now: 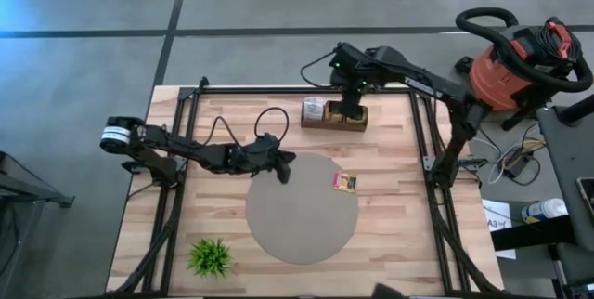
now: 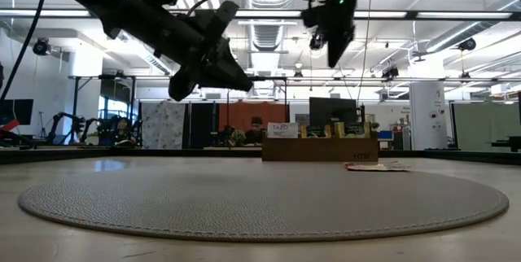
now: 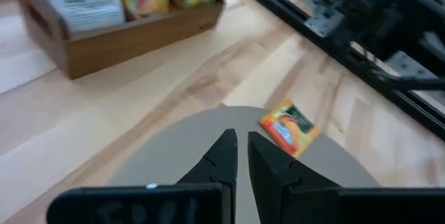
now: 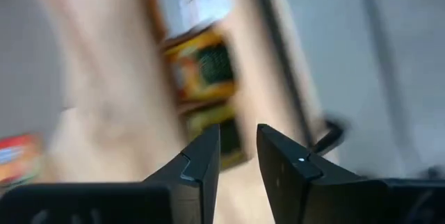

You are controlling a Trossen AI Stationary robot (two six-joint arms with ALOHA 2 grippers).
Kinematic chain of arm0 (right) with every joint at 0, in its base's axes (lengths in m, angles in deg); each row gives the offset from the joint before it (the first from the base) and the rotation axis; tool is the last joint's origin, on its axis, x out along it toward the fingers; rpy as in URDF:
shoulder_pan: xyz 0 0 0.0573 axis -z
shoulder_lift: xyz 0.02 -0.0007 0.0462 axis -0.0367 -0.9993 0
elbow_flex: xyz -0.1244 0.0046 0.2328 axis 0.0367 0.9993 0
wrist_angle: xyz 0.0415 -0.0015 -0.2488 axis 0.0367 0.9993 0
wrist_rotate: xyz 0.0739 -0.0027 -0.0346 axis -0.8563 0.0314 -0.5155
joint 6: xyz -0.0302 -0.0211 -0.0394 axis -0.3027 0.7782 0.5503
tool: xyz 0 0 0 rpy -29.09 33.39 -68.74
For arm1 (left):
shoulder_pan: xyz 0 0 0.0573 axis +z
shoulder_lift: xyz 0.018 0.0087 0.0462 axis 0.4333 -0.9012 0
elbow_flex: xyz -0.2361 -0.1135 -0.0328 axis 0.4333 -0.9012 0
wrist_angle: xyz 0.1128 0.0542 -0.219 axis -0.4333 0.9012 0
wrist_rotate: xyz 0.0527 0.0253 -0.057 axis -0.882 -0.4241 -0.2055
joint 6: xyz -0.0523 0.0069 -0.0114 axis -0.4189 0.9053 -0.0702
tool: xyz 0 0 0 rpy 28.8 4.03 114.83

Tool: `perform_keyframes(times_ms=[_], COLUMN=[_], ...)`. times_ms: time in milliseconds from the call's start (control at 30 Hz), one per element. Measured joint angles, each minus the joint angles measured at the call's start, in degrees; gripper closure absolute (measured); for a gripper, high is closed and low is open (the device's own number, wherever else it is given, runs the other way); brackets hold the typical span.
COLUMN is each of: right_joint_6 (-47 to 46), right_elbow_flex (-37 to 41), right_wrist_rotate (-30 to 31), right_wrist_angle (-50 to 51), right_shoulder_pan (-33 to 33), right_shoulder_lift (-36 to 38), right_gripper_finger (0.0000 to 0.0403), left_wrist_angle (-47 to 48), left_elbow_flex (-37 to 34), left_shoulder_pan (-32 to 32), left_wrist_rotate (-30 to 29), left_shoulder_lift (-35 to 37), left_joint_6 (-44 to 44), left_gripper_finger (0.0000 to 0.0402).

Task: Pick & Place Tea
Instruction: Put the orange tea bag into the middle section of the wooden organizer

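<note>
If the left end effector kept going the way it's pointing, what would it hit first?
Most likely the round grey mat, just short of the orange tea sachet lying at its edge. The left end effector tilts down toward that spot; depth is uncertain, so it may reach the sachet itself.

Right end effector (image 4: 238,156) parted, left end effector (image 3: 240,156) near-closed.

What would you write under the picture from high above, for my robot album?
Right hand hovers over the wooden tea box; left hand waits at the round gray mat, one orange tea bag beside it.
</note>
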Motion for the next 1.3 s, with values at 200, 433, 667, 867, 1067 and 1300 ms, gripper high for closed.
perform_keyframes(times_ms=[200, 433, 667, 867, 1067, 1300], right_joint_6=[-15.94, -37.10, -64.49, -73.41, -72.89, -70.90], right_elbow_flex=[7.25, 30.21, 50.93, 56.71, 57.60, 58.05], right_wrist_rotate=[-9.72, -10.02, -14.43, -14.40, -14.20, -13.90], right_wrist_angle=[7.60, -0.97, -20.18, -26.95, -27.17, -27.12], right_shoulder_pan=[-2.75, -10.10, -20.45, -25.84, -26.25, -26.25], right_shoulder_lift=[5.09, 18.32, 31.82, 34.82, 34.32, 33.99], right_gripper_finger=[0.0314, 0.0304, 0.0293, 0.0291, 0.0291, 0.0291], left_wrist_angle=[-0.64, -0.99, -0.67, -0.62, -0.34, -0.05], left_elbow_flex=[0.00, 0.00, 1.03, 2.14, 2.56, 2.57], left_shoulder_pan=[0.00, -0.13, -0.37, -0.37, -0.44, -0.44], left_wrist_rotate=[8.29, 18.37, 19.46, 19.46, 19.46, 19.41], left_shoulder_lift=[1.36, 1.36, 1.36, 1.36, 1.36, 1.36], left_joint_6=[4.63, 7.73, 9.96, 10.39, 9.97, 8.86], left_gripper_finger=[0.0371, 0.0371, 0.0371, 0.0371, 0.0371, 0.0372])
